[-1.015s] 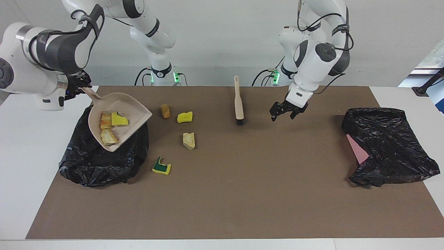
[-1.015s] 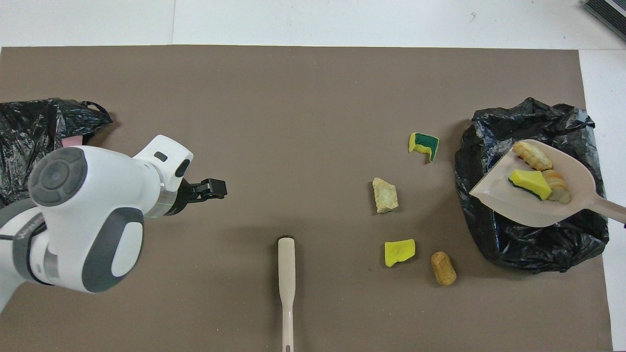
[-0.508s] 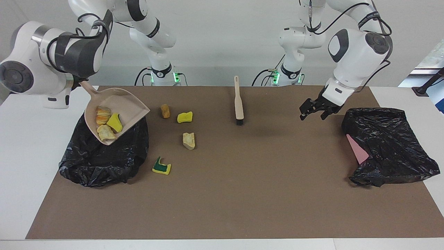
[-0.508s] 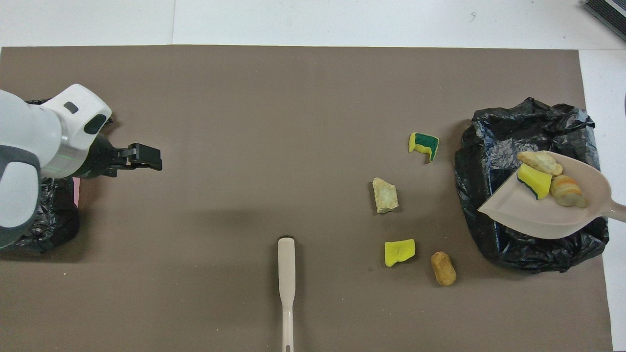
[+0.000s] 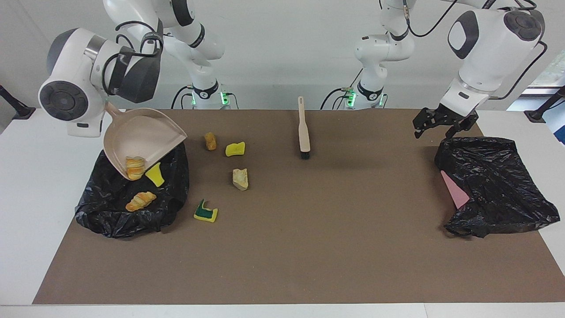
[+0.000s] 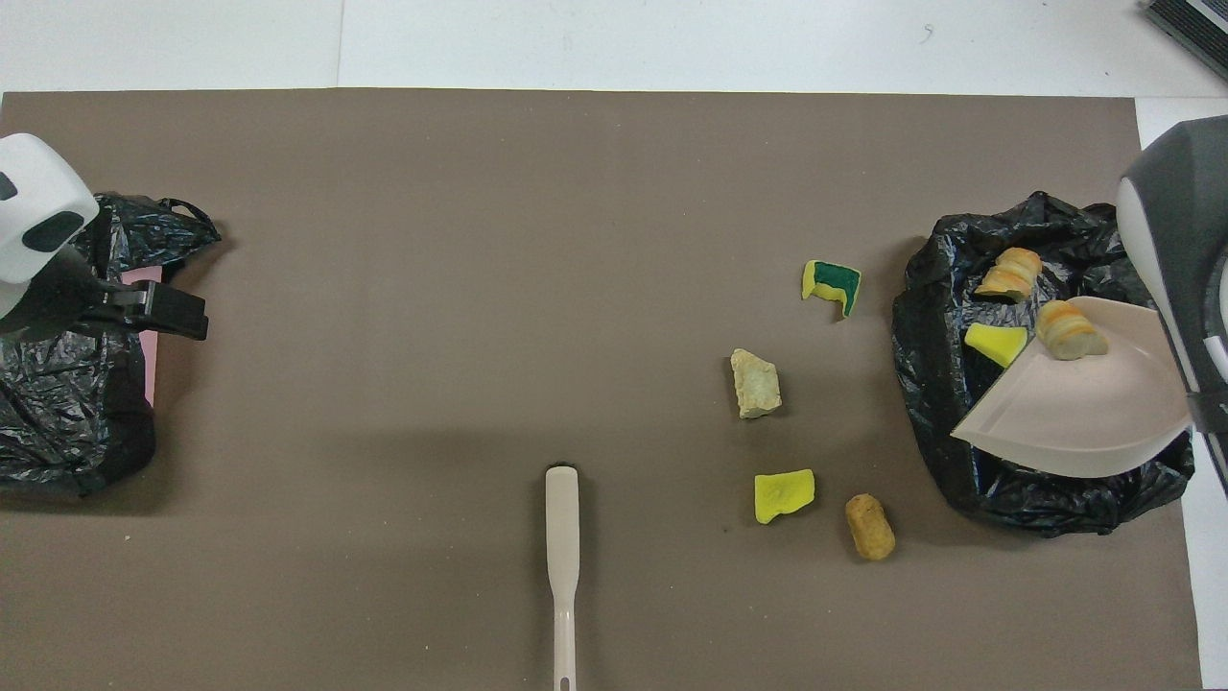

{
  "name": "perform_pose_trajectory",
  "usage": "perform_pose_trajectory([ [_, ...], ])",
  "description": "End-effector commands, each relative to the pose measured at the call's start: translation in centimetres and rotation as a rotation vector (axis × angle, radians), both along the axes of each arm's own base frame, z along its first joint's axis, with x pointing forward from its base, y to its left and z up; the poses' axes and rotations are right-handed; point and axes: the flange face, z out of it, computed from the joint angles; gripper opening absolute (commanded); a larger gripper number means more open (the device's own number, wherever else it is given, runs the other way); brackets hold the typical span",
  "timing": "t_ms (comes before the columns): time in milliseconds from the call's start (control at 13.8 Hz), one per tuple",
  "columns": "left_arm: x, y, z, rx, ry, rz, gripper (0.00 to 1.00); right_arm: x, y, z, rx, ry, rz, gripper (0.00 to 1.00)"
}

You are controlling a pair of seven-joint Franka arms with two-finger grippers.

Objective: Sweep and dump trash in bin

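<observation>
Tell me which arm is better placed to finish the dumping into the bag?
The right arm. Its gripper holds the tilted dustpan over the black bag, one bread piece still at its lip. The left gripper, fingers open, hangs by the other bag.

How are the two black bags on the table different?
The bag under the dustpan is bunched up and has scraps on it: a croissant and a yellow sponge piece. The bag by the left pincer lies flatter and more spread out, with only a pink flat piece poking out. The dustpan tips over the first bag; nothing is being poured over the second. Both are shiny, crinkly black plastic on the brown mat.
</observation>
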Motion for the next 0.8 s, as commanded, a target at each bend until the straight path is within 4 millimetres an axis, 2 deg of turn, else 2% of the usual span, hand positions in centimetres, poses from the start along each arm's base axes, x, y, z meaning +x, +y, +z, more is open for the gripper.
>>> perform_pose_trajectory([
  [0,-0.2,0.3,1.0,0.019,0.020,-0.043,1.00,0.2,-0.6,0.8,-0.005,0.007,0.020,0.00],
  [218,-0.2,0.3,1.0,0.019,0.017,-0.029,1.00,0.9,2.5,2.2,-0.073,-0.036,0.105,0.00],
  [363,0.0,0.4,1.5,0.017,-0.006,-0.027,1.00,1.4,4.8,2.4,-0.140,-0.038,0.163,0.00],
  [725,0.2,0.3,2.1,0.011,-0.014,0.007,1.00,0.8,6.1,3.1,-0.208,-0.056,0.234,0.00],
])
